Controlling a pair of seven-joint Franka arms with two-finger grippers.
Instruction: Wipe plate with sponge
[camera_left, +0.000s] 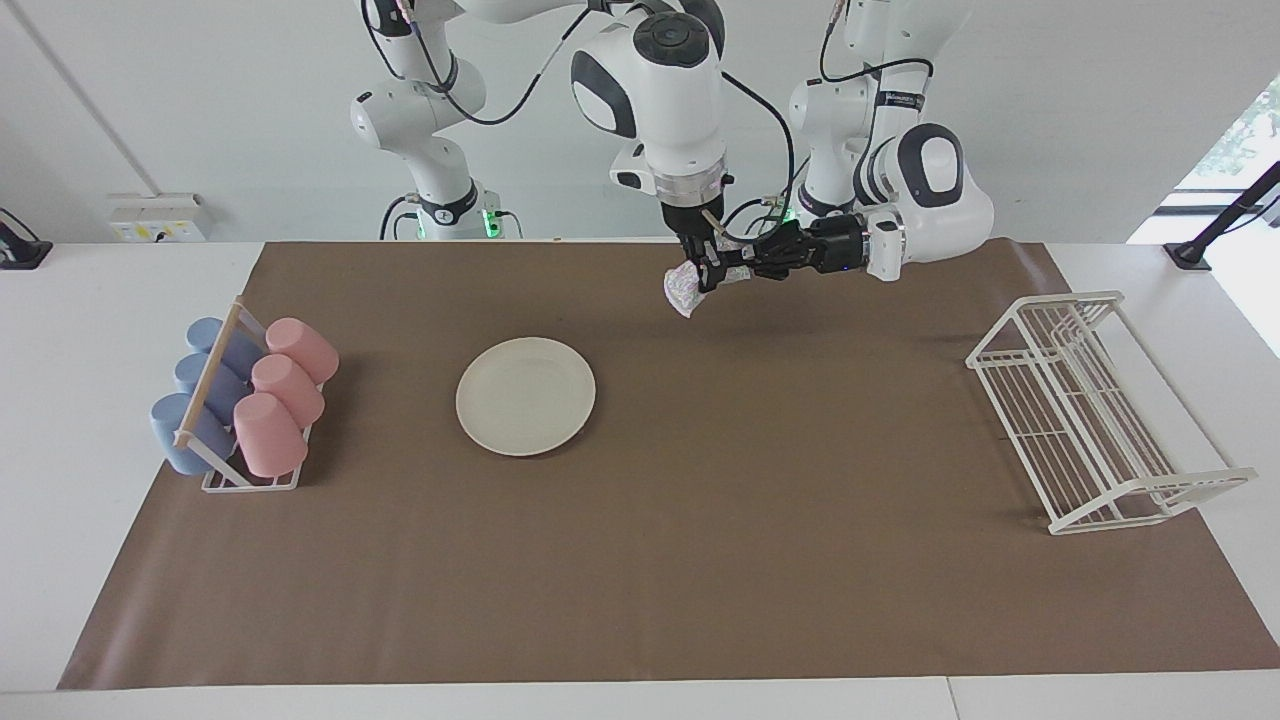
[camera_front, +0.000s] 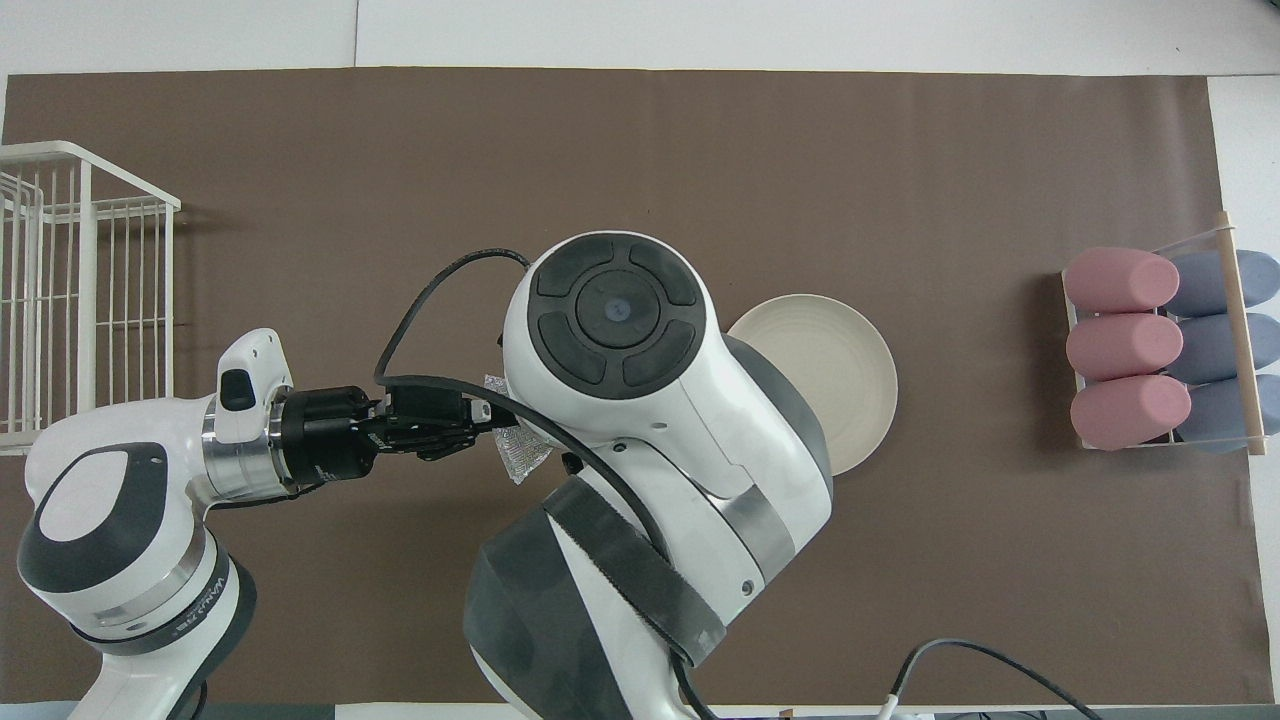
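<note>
The cream plate (camera_left: 525, 396) lies on the brown mat toward the right arm's end; in the overhead view its rim (camera_front: 850, 370) is partly hidden by the right arm. The silvery sponge (camera_left: 684, 286) hangs in the air over bare mat near the robots' edge, beside the plate. It also shows in the overhead view (camera_front: 520, 457). My left gripper (camera_left: 739, 259) reaches in level and is shut on the sponge. My right gripper (camera_left: 702, 252) points down right at the sponge's top, touching or just above the left gripper's tips. In the overhead view the right arm hides its own gripper.
A rack of pink and blue cups (camera_left: 245, 400) stands at the right arm's end of the mat. A white wire rack (camera_left: 1090, 410) stands at the left arm's end. The brown mat (camera_left: 700, 550) covers most of the table.
</note>
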